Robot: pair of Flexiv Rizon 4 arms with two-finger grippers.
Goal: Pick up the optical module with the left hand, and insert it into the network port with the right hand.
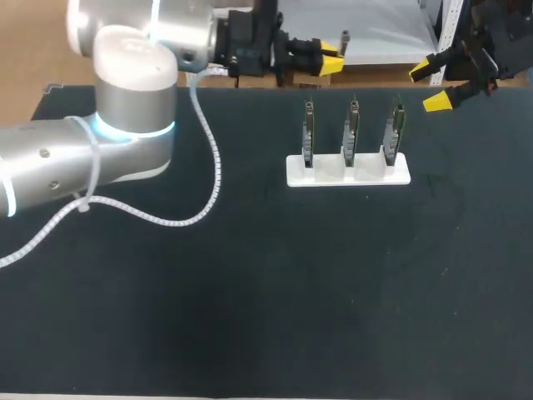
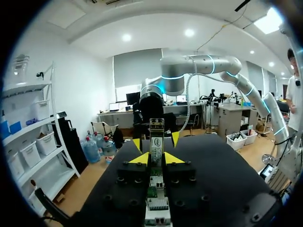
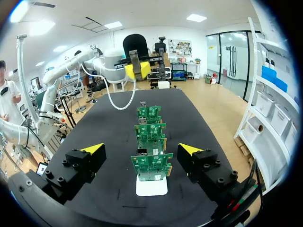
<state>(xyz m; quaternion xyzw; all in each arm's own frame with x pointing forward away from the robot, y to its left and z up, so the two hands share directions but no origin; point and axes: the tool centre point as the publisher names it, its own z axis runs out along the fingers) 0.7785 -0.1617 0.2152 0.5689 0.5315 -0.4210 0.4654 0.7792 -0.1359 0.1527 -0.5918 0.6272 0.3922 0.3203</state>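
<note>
Optical module point(image 2: 156, 139) is held in the left jaws, closed tight on it, by the far edge of the black counter point(image 1: 250, 292). The pick-up looks done; the pass to the right side and the push into the network port are left. A white stand point(image 1: 400, 177) is set there with three green boards point(image 1: 351, 133) in it. The right jaws are spread wide, empty, near the boards; nothing is seen in the way

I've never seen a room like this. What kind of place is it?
Likely a robot lab: a left arm and right arm at a black table, three green circuit boards upright in a white holder.
</note>
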